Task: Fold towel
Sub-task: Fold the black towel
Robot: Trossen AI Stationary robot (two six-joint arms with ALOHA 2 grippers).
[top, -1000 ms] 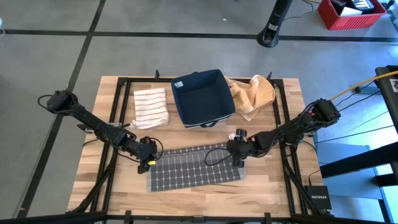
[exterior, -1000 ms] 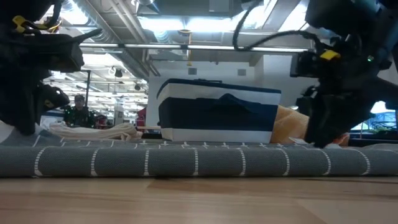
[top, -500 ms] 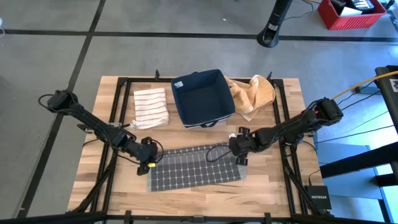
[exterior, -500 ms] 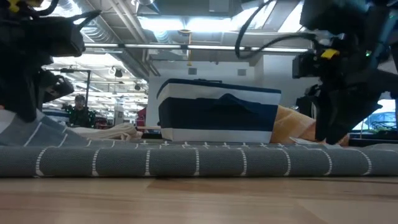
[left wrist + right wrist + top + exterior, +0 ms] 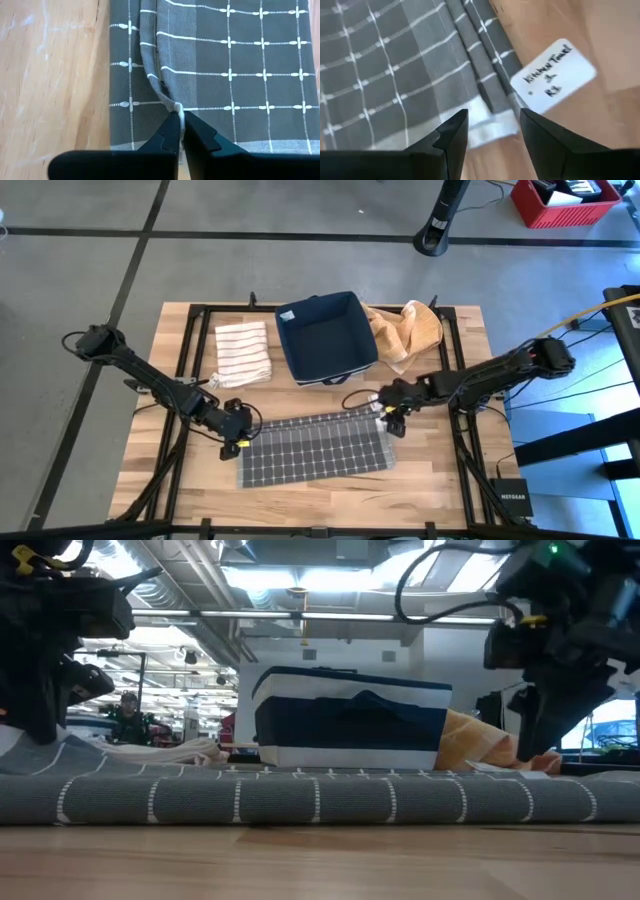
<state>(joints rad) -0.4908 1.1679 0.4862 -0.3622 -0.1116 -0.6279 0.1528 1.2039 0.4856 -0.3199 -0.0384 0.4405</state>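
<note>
left gripper (image 5: 178, 125): arm reached low across the table, fingers pinched on the raised edge fold of the grey checked towel (image 5: 315, 448) | right gripper (image 5: 492, 131): arm stretched inward, fingers spread, holding nothing, above the towel's corner beside a white label (image 5: 553, 68)

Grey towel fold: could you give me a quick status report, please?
Left hand shut on grey towel edge. Right hand open above the towel's far corner, holding nothing. Towel flat on table. White tag beside that corner.

Towel (image 5: 314, 451) at table (image 5: 450, 490) front, bin (image 5: 325, 338) behind it, cloths left (image 5: 243, 351) and right (image 5: 405, 332) of bin
</note>
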